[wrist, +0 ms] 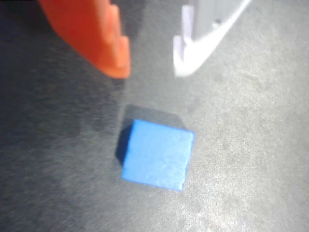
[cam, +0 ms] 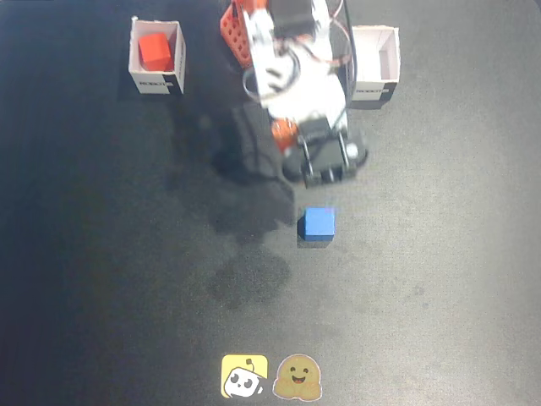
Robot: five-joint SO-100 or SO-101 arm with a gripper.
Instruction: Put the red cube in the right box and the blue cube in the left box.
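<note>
Your red cube (cam: pixel 155 51) already sat in one white box (cam: pixel 157 57). The blue cube (wrist: pixel 157 154) lay loose on the table (cam: pixel 439 279), just beneath your pincer (wrist: pixel 150 72), which gaped empty; the other box (cam: pixel 374 63) was unfilled.

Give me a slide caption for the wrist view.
Open gripper poised above the blue cube on the dark table.

End effector (wrist: pixel 150 71) pointing down, fingers parted, empty
</note>
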